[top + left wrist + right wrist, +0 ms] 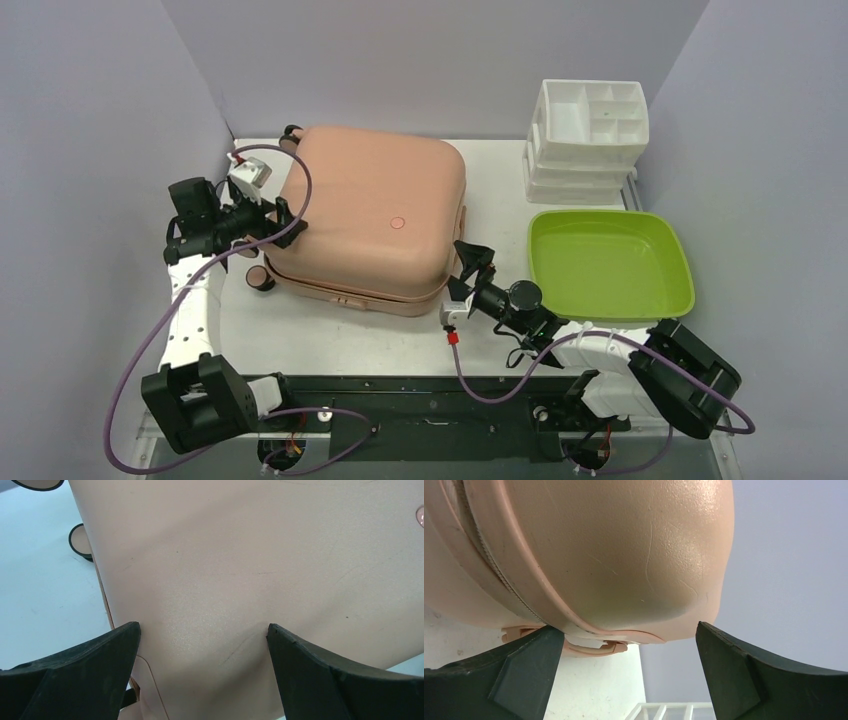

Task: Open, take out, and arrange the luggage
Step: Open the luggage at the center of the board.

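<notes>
The luggage (370, 215) is a salmon-pink hard-shell suitcase lying flat and closed on the left side of the white table (330, 345). A dark wheel (260, 278) shows at its near left corner. My left gripper (288, 220) is at the case's left edge, open. In the left wrist view the shell (240, 565) fills the frame, and the left gripper (202, 630) has both tips close against it without clamping. My right gripper (472, 255) is open at the case's near right corner. In the right wrist view that rounded corner (624, 555) and its zipper seam (499, 575) sit just beyond the right gripper (629, 630).
A lime-green tray (610, 262) lies right of the case, close to the right arm. White compartmented organizers (590, 125) are stacked at the back right. Grey walls close in the left, back and right sides. Purple cables loop off both arms.
</notes>
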`<control>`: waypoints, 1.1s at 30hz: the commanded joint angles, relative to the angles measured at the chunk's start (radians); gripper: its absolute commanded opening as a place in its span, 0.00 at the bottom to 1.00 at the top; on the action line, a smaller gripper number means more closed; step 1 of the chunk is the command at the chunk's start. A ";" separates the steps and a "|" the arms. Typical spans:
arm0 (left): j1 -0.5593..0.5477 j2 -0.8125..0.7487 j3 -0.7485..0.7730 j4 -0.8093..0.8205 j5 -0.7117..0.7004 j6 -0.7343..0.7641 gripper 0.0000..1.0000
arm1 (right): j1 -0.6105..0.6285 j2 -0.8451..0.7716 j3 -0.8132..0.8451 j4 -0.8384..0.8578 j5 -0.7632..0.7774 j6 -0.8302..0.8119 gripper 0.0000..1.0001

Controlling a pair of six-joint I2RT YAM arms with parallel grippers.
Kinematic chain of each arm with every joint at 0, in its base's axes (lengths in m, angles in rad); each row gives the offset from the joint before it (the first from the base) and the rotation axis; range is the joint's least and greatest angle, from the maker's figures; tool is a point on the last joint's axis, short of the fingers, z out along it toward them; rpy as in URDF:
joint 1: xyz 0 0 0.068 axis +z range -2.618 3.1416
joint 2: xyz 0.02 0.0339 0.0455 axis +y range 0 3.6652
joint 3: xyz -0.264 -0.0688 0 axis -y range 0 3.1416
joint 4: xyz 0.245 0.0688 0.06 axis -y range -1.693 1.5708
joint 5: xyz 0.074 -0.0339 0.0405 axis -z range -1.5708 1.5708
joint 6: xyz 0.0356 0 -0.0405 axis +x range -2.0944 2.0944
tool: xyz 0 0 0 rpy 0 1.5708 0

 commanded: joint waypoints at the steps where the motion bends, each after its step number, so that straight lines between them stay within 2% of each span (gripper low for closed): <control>1: 0.005 -0.062 0.078 -0.078 -0.009 -0.003 0.96 | 0.012 -0.068 0.094 0.226 -0.010 0.094 1.00; 3: 0.017 -0.104 0.107 -0.050 -0.005 -0.041 0.96 | 0.008 -0.112 0.130 0.157 -0.012 0.128 1.00; 6: 0.038 -0.156 0.147 -0.013 0.011 -0.089 0.96 | 0.007 -0.121 0.153 0.170 0.010 0.135 1.00; 10: 0.046 -0.205 0.187 -0.010 0.002 -0.109 0.96 | 0.006 -0.095 0.215 0.100 0.063 0.114 1.00; 15: 0.059 -0.317 0.175 0.055 -0.016 -0.122 0.96 | -0.017 -0.025 0.352 -0.006 0.167 0.186 1.00; 22: 0.063 -0.372 0.287 0.051 -0.070 -0.187 0.96 | -0.079 0.128 0.669 -0.219 0.236 0.217 1.00; 26: 0.073 -0.360 0.371 0.071 -0.163 -0.258 0.96 | -0.124 0.236 0.863 -0.353 0.228 0.254 1.00; 33: 0.093 -0.307 0.515 0.053 -0.222 -0.313 0.96 | -0.222 0.464 1.245 -0.560 0.173 0.336 1.00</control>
